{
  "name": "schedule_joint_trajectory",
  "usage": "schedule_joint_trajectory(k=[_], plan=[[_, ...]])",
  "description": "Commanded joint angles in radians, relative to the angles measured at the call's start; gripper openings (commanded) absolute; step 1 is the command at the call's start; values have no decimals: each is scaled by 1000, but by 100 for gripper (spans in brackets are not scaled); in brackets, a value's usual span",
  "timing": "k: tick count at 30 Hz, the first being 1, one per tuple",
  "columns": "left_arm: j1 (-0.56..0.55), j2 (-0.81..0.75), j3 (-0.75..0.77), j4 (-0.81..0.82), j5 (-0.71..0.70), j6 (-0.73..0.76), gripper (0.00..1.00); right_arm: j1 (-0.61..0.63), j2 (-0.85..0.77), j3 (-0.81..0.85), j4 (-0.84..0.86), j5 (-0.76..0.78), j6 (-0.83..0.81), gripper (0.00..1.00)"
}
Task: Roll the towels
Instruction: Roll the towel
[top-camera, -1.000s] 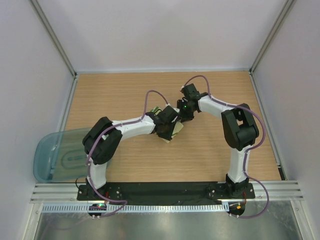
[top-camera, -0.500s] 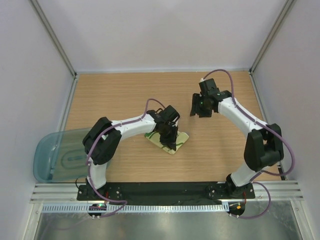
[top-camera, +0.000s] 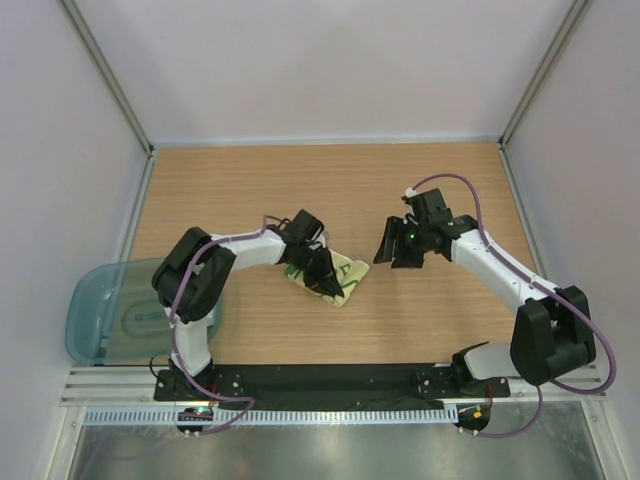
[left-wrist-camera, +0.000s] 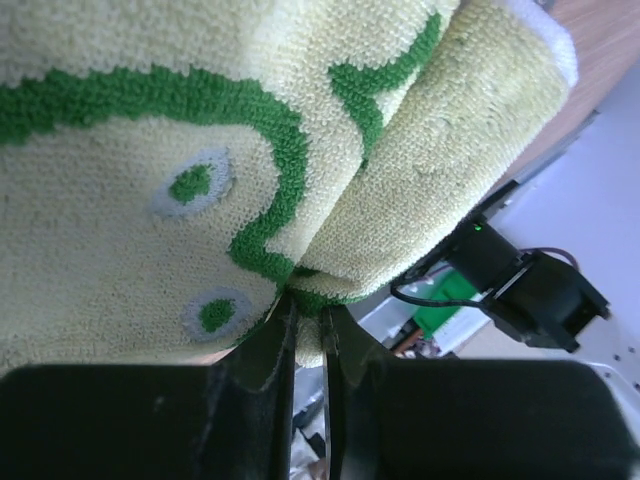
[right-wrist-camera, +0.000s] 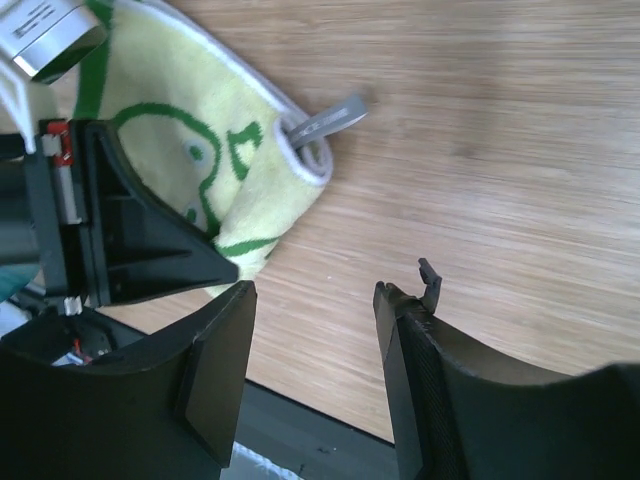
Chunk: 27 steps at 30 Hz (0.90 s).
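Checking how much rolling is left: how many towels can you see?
1. The green-and-cream patterned terry towel lies on the wooden table, its edge pinched in the left tool. Another may be hidden, perhaps inside the translucent teal-grey plastic bin at far left.

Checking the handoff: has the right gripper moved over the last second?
Yes. The right gripper has pulled rightward and toward the near edge of the table, away from the green patterned towel.

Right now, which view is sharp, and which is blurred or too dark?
Top external: even light, sharp, only soft shadows on the table. Left wrist: green towel close and sharp, left gripper a black silhouette, background blurred. Right wrist: wood grain crisp, right gripper dark.
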Motion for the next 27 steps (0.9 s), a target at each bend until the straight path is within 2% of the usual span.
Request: schedule_joint_trajectory(k=[1, 11, 15, 27], plan=[[26, -44, -27, 165, 142, -118, 4, 24, -59, -17, 107, -92, 30, 58], [78, 13, -64, 152, 118, -171, 4, 98, -25, -100, 256, -50, 65, 59], [104, 45, -113, 219, 144, -234, 4, 110, 15, -137, 365, -36, 79, 59], [170, 122, -132, 226, 197, -234, 3, 168, 180, -177, 589, -8, 120, 59]])
